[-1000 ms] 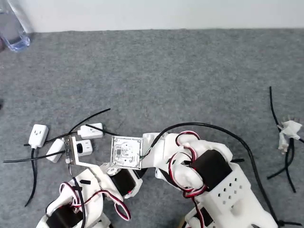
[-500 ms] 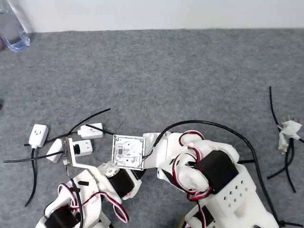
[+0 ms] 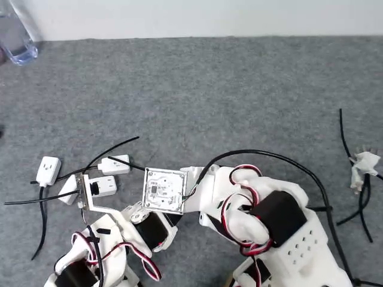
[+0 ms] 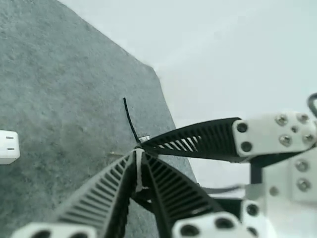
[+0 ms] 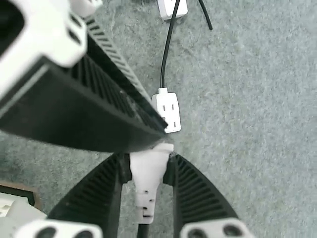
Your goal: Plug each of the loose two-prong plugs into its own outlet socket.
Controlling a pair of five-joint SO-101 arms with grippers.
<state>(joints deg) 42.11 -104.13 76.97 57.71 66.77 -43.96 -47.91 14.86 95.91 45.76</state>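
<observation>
A white plug [image 5: 147, 184] is gripped in the right jaws, clamped across its narrow sides so that its cord runs back toward the wrist camera. The left jaws are set tip to tip with it. In the right wrist view their dark ribbed bulk ends just at the plug's far end, touching or nearly so. In the left wrist view they are drawn together to a point with only a thin pale sliver between them. What that sliver is cannot be told, and no plug can be made out there.

A free socket [image 5: 167, 111] lies on the bench [image 3: 239, 89] just beyond the held plug, its cord [image 5: 164, 64] running away from the jaws. In the high view further sockets [image 3: 114, 164] are clustered at the left, in front of the left arm [image 3: 90, 260], and the right arm [image 3: 275, 221] is folded across toward them.

The other plugs [image 3: 364, 162] are bundled with their cords at the far right of the bench, well apart from every socket and from both arms.

No plug is seen seated in any socket, so the task is judged to be near its start. The step in hand is taken to be steadying or passing a plug, not insertion. The held plug would next have to be taken to a free socket while the socket is kept firm — a light socket on a loose cord would likely slide if pushed against unheld
</observation>
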